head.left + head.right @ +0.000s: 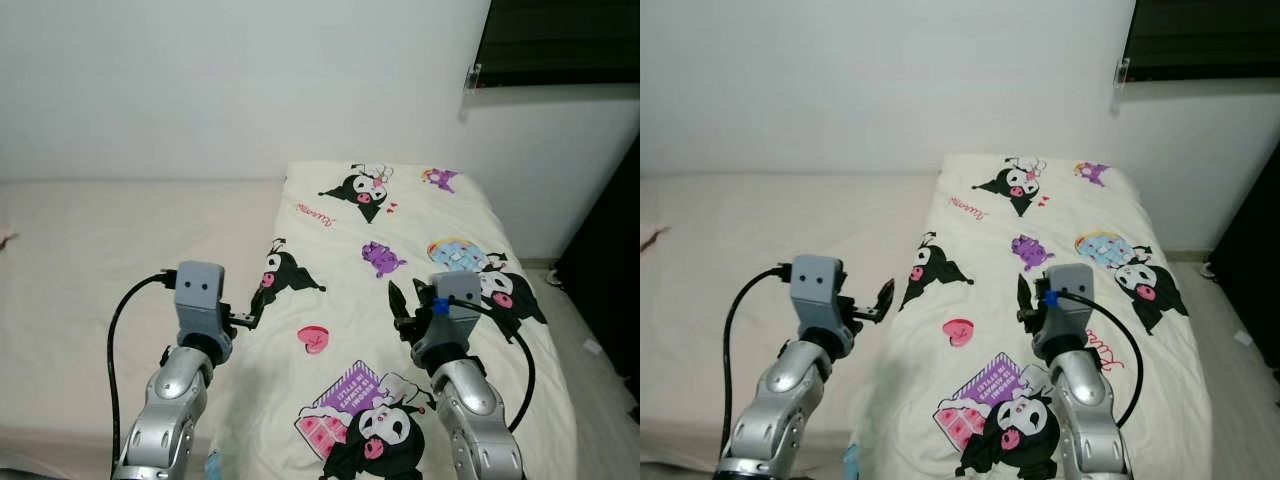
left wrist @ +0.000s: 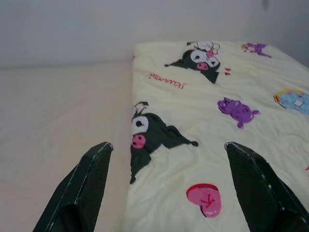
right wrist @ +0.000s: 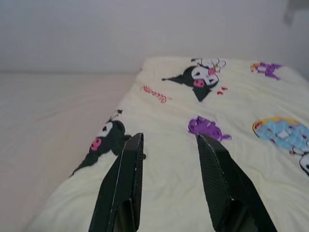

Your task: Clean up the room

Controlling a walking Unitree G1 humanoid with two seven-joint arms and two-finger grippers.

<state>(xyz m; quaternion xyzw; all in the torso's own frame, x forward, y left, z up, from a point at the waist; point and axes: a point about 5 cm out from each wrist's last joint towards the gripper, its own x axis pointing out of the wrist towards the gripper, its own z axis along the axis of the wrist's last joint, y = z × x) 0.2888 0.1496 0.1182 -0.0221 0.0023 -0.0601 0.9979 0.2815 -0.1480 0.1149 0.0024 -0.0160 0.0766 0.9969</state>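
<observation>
A cream blanket [image 1: 400,230] printed with black cartoon characters, pink hearts and purple figures lies flat over the right half of a bed. Its left edge runs along the bare beige sheet [image 1: 100,250]. My left gripper [image 1: 250,315] is raised over that edge, and in the left wrist view its fingers [image 2: 91,183] stand wide apart with nothing between them. My right gripper [image 1: 406,292] hovers above the middle of the blanket, open with a narrower gap and empty, as the right wrist view [image 3: 170,136] shows.
A white wall stands behind the bed. A dark window [image 1: 560,40] is at the upper right, and dark furniture [image 1: 615,250] rises beside a strip of floor [image 1: 585,330] on the right. A small reddish thing [image 1: 5,238] lies at the sheet's far left edge.
</observation>
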